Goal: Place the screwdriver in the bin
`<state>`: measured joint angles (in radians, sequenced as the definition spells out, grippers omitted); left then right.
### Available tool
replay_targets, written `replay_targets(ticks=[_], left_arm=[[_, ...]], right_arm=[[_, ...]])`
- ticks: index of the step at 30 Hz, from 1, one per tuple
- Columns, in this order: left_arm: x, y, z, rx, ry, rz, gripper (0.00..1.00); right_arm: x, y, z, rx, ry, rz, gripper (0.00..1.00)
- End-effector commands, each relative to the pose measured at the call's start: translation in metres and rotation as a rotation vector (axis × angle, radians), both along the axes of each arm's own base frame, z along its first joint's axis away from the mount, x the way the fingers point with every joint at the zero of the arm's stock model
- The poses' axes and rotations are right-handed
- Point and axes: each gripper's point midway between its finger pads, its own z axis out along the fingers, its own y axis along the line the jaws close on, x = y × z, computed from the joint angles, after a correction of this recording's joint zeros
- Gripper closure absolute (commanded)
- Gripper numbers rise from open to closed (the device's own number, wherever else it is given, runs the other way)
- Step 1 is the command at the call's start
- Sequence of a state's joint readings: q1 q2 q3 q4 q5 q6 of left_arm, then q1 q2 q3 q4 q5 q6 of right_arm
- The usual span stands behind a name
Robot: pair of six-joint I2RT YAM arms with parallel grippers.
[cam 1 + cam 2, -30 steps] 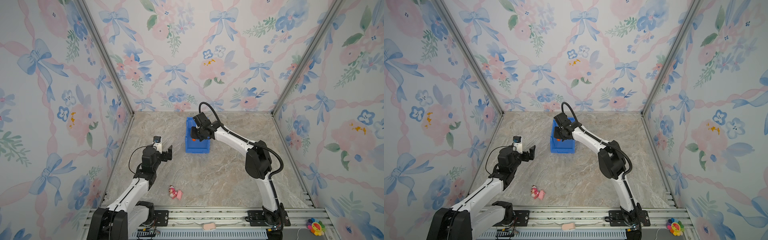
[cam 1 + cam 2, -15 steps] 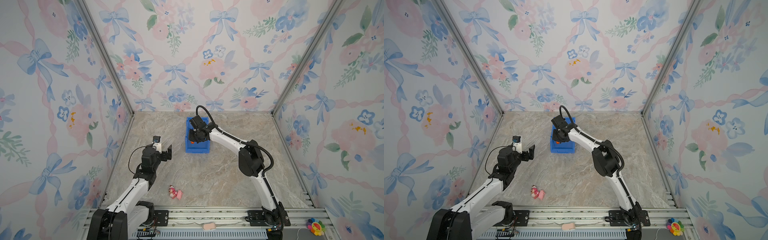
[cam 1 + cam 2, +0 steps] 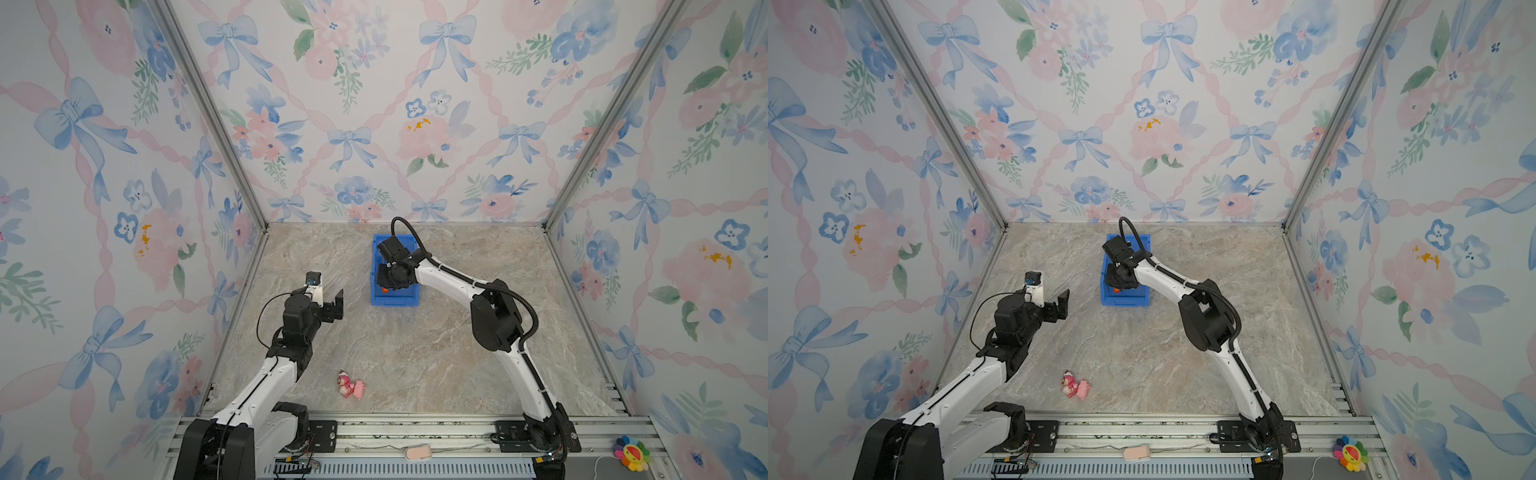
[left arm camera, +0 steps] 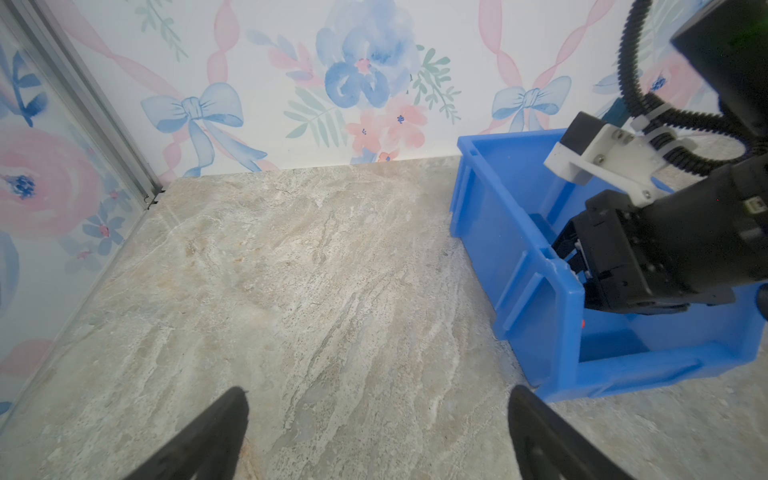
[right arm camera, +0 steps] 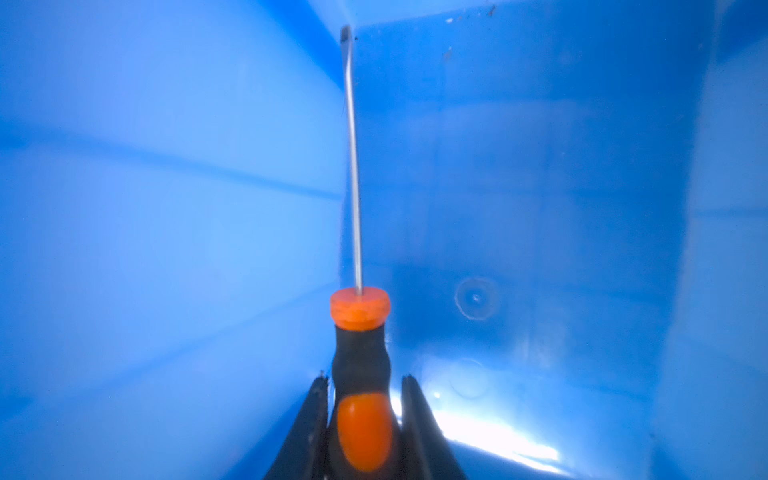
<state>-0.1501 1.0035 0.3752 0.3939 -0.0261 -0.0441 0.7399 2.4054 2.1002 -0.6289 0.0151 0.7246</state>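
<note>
Right hand (image 5: pixel 365 379) has sunk, clasping screwdriver (image 5: pixel 360 308) inside bin (image 5: pixel 166 208).

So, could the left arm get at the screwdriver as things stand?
Probably not. The screwdriver is inside the bin, clamped in the right gripper, which fills much of the bin's opening; the open left gripper hangs apart, outside its wall.

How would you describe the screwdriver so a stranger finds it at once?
Find the blue bin near the back wall. Inside it, the right end effector grips the screwdriver by its handle. Only it has an orange-and-black handle and thin metal shaft.
</note>
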Motion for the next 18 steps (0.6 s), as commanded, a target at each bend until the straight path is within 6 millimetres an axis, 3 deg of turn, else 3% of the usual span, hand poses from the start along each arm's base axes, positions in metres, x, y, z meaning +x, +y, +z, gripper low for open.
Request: replay_targets(ticks=[1, 14, 18], left_arm=[[-0.003, 0.002, 0.007, 0.023, -0.03, 0.006, 0.02], [-0.005, 0.005, 0.011, 0.031, -0.046, 0.017, 0.02], [-0.006, 0.005, 0.013, 0.031, -0.05, 0.019, 0.02]], right_arm=[[0.005, -0.002, 0.001, -0.021, -0.014, -0.001, 0.75], [0.006, 0.0, 0.025, -0.006, -0.059, 0.016, 0.6], [0.008, 0.0, 0.048, 0.005, -0.104, 0.034, 0.59]])
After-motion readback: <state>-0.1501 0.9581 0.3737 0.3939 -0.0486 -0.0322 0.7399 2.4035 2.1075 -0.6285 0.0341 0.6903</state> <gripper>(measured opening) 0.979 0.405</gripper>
